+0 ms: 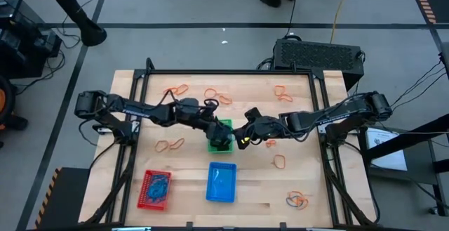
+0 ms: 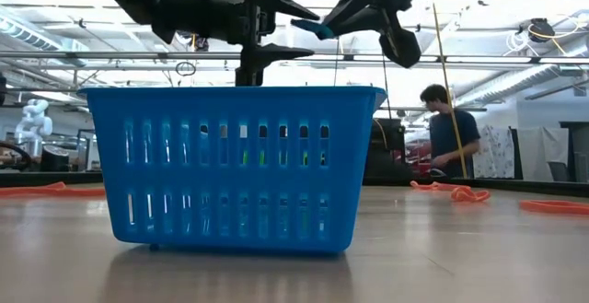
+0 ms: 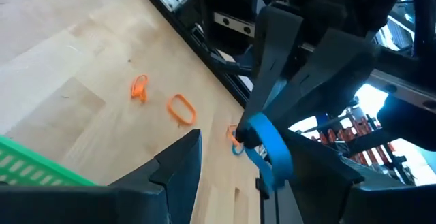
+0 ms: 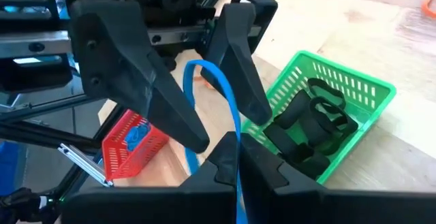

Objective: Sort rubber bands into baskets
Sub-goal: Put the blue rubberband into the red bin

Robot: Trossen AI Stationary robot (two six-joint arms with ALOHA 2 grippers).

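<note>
Above the green plastic mesh basket [image 4: 327, 108], the right gripper [image 4: 235, 159] is clamped on a thin blue rubber band [image 4: 221, 94] whose loop stretches toward the left gripper's [image 4: 184, 74] spread fingers.

three baskets [image 1: 222, 182], two arms [image 1: 133, 109]

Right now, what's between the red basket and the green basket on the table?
A couple of orange rubber bands lie between the red basket and the green basket, as the high view shows.
</note>
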